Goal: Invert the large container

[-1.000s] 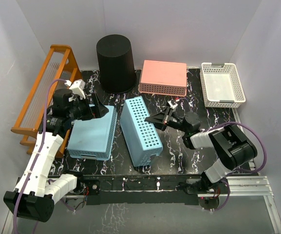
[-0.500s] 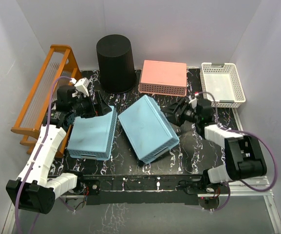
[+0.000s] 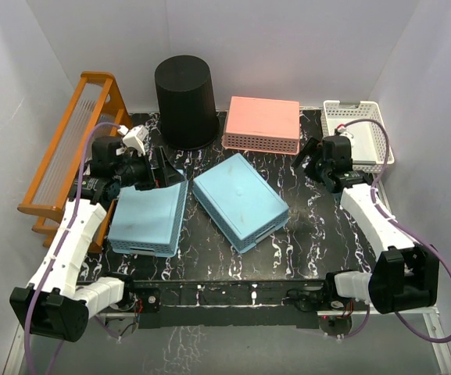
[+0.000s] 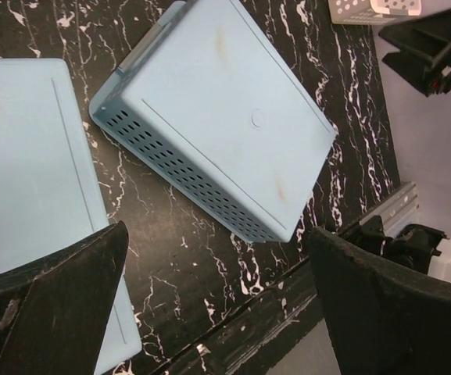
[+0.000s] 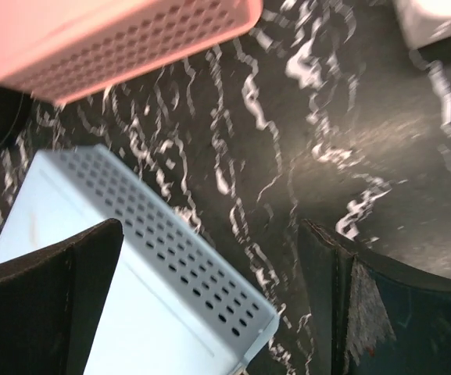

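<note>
1. Big black round plastic bucket (image 3: 186, 101): stands at the back left of the black white-veined tabletop (image 3: 303, 226), between the orange wooden rack (image 3: 69, 148) and the pink perforated plastic basket (image 3: 263, 123). It is upright on its wider end, narrow end up, and much taller than anything near it.
2. The bucket's top reads as a closed flat disc, so base uppermost. It is black on black from above, so not certain.
3. Left gripper (image 3: 164, 166): hovers near the foot of the bucket, clear of it, over the far right corner of the left light blue perforated plastic basket (image 3: 148, 211). Fingers are spread wide with nothing between them. Its wrist view (image 4: 217, 234) looks down on both blue baskets.
4. Right gripper (image 3: 311, 158): over bare tabletop between the pink basket and the white perforated plastic basket (image 3: 358, 137), well apart from the bucket. In its wrist view (image 5: 209, 226) the fingers stand far apart, gripping nothing.
5. Middle light blue perforated plastic basket (image 3: 241, 201): lies bottom up, skewed to the table edge, just beside the left one (image 4: 30, 172) with a narrow strip of table between them. No finger touches it (image 4: 225, 117).
6. Left blue and pink baskets also lie bottom up. The white one sits open side up at the far right.
</note>
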Controlling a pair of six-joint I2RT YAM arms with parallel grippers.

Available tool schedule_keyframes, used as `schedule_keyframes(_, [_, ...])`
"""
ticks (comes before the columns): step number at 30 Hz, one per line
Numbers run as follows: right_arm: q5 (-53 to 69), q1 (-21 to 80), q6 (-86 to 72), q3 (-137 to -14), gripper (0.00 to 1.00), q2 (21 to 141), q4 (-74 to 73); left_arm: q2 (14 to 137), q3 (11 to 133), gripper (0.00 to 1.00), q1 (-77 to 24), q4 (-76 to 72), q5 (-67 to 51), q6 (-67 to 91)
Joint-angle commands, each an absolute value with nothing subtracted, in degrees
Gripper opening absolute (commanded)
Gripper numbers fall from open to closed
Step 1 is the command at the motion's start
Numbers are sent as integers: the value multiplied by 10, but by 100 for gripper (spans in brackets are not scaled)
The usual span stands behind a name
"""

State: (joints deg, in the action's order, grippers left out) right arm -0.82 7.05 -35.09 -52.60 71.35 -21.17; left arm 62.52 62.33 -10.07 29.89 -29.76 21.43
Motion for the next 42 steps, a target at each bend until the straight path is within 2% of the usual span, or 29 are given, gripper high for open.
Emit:
schedule_keyframes(1, [-157,69,-313,-598,95,730,-196,606,635,99,-98,315,-352,213])
schedule_keyframes(7, [-235,69,-216,-702,98,856,-193,609,652,99,-98,323,-372,196])
schedule_keyframes(13, [-274,53,-148,-898,98,1037,-310,631,644,99,-98,308,-380,185])
schedule_keyframes(18, [-268,31,-124,-968,97,1112,-341,643,644,99,-99,295,-381,194])
schedule_keyframes(22, [-240,5,-116,-991,92,1144,-341,647,641,99,-99,286,-376,200])
schedule_keyframes(24, [-212,-14,-117,-1005,87,1161,-346,653,639,99,-99,282,-381,202])
schedule_keyframes(29, [-165,-25,-113,-1056,65,1214,-369,665,633,99,-99,267,-396,213])
schedule_keyframes(32, [-158,-26,-112,-1084,47,1241,-381,669,629,99,-99,262,-399,209])
schedule_keyframes(37, [-128,-26,-120,-1082,11,1227,-393,675,623,99,-99,252,-400,212])
schedule_keyframes(40, [-103,-26,-130,-1053,0,1183,-389,678,623,99,-99,247,-401,216])
schedule_keyframes(42, [-72,-26,-147,-1025,0,1138,-392,680,624,99,-99,247,-402,216])
